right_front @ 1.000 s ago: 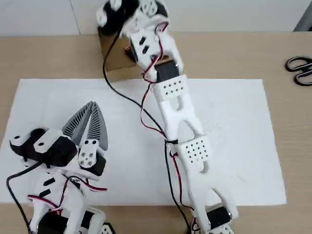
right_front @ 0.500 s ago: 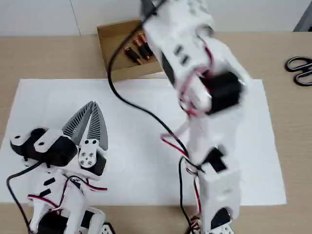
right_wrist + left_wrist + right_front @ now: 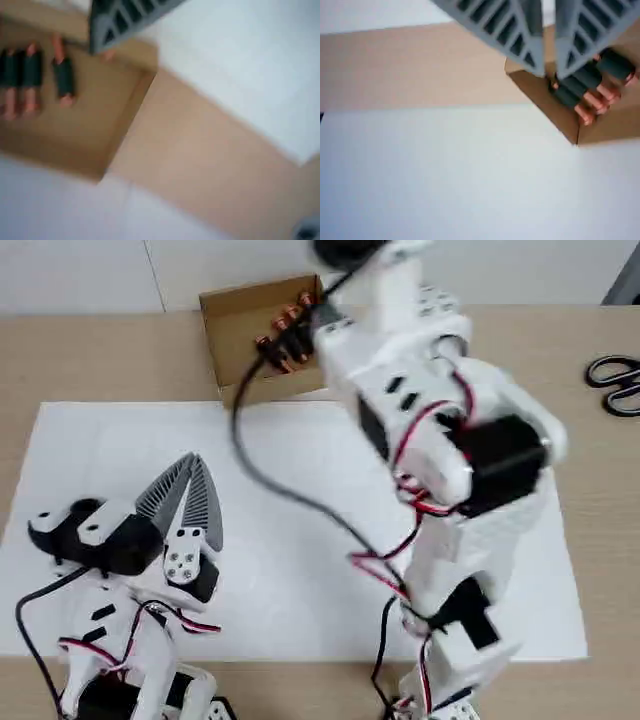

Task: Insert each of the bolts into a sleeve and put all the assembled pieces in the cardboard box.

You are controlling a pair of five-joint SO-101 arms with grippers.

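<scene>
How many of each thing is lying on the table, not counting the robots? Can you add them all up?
Bolt-in-sleeve pieces: 4
Cardboard box: 1
Scissors: 1
White paper sheet: 1
Total: 7

The left gripper (image 3: 192,460) was grey and slatted, over white paper (image 3: 270,575); ahead of it, black sleeves (image 3: 575,82) on copper bolts (image 3: 596,96) lay in a brown cardboard box (image 3: 232,325).
</scene>
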